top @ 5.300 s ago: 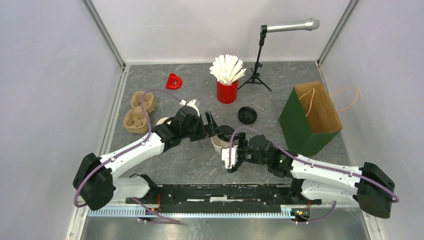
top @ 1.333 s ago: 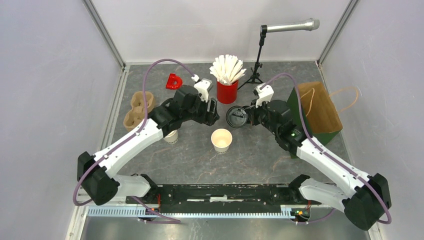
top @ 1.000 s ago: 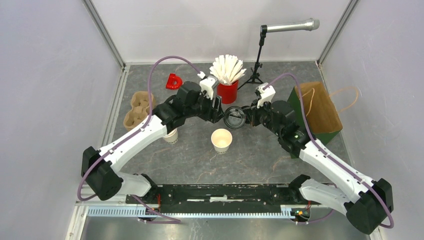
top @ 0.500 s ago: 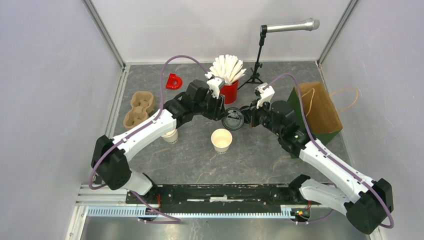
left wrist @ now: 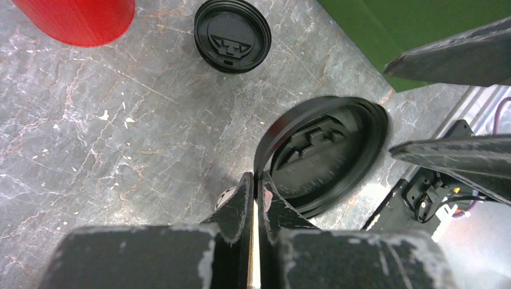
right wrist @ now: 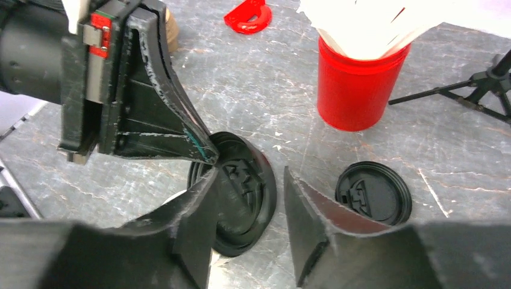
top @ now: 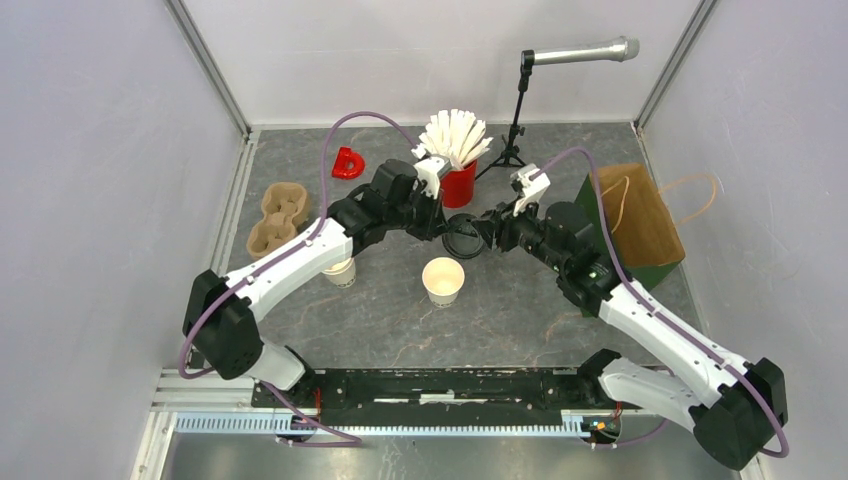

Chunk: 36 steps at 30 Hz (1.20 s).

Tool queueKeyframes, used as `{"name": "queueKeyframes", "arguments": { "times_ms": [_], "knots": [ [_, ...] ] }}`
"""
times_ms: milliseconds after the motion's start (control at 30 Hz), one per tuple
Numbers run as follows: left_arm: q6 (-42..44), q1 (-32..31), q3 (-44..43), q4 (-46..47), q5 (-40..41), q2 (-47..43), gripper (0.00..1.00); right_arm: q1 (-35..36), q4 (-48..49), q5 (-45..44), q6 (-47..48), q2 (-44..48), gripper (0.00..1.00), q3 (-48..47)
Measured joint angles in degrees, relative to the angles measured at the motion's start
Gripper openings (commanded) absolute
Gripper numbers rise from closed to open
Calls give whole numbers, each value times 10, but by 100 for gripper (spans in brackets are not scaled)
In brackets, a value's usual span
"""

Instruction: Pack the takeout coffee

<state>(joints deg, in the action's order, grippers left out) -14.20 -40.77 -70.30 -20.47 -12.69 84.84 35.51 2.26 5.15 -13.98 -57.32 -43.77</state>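
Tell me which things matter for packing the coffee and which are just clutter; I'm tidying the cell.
Job: open cup; second cup; held lid in left gripper; loose lid; probably also carrier and bag.
Lying about: red cup of sticks; red D; microphone.

The left gripper (top: 446,231) and right gripper (top: 487,234) meet at a black lid (top: 465,241), filling the gap between the red cup (top: 455,185) behind and the open paper cup (top: 443,280) in front. Bare tabletop (top: 480,322) lies open toward the near edge. A green bag (top: 605,245) walls the right, a cardboard carrier (top: 278,215) the left.
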Motion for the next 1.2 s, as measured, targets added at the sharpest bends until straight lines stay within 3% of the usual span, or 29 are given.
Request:
{"name": "queueKeyframes", "arguments": {
  "times_ms": [67, 200, 367, 500, 700, 900, 1200],
  "knots": [
    [-1, 8, 4, 0, -15, 0, 2, 0, 13, 4, 6, 11, 83, 9],
    [-5, 40, 29, 2, -63, -16, 2, 0, 62, 26, 46, 70, 98, 48],
    [-30, 98, 75, 18, -149, -87, 2, 0, 202, 138, 137, 166, 98, 138],
    [-68, 125, 79, 47, -227, -139, 2, 1, 384, 236, 198, 223, 98, 256],
    [-214, 124, 109, 165, -353, -165, 2, 2, 552, 346, 290, 211, 98, 301],
    [-354, 116, 169, 265, -407, -165, 2, 14, 694, 367, 299, 133, 98, 299],
    [-430, 91, 181, 327, -429, -165, 2, 79, 731, 336, 375, 76, 98, 279]
  ]
}}
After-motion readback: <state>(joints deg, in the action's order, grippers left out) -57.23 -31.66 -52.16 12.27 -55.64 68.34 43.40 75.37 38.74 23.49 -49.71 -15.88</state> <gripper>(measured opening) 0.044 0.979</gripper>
